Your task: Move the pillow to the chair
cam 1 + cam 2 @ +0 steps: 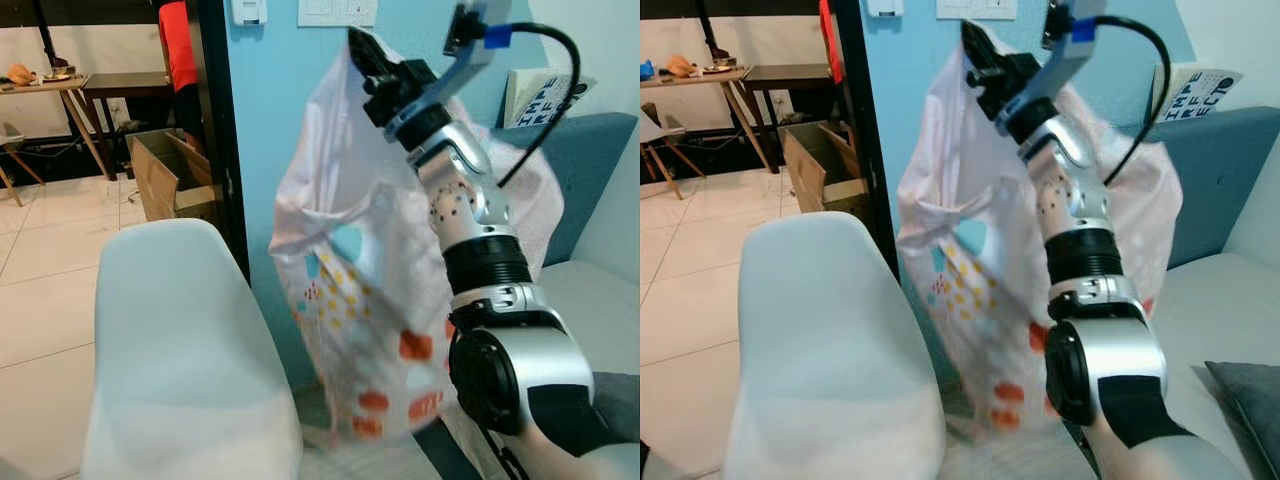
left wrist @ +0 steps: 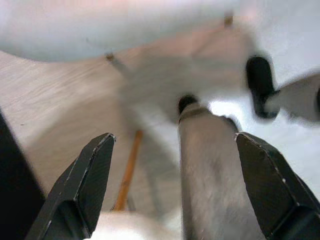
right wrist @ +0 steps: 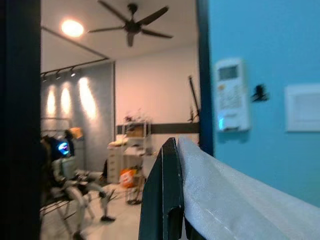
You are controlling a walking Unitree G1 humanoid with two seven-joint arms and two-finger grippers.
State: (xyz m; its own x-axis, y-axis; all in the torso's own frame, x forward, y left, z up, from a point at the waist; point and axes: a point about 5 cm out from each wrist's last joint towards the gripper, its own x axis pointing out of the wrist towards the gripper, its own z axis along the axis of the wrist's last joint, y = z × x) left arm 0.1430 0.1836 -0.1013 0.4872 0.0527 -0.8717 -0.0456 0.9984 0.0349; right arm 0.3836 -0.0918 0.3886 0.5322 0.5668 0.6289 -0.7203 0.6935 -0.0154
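While the right arm was raised high, the scene read as follows.

Chair: the white moulded chair [image 1: 185,350] stood below and to the left of the right gripper's fingers, its seat bare.

Pillow: the pale patterned pillow [image 1: 350,290] hung slack beneath the fingertips, beside the chair back and not over the seat.

Right gripper: the right gripper [image 1: 366,58] had its fingers pinched together on the pillow's top corner.

Left gripper: the left gripper [image 2: 175,190] pointed at the floor, fingers well apart, holding nothing.

Risk: I judged the corner pinch thin; a swing could slip the fabric free, or the dangling bulk could catch the chair back.
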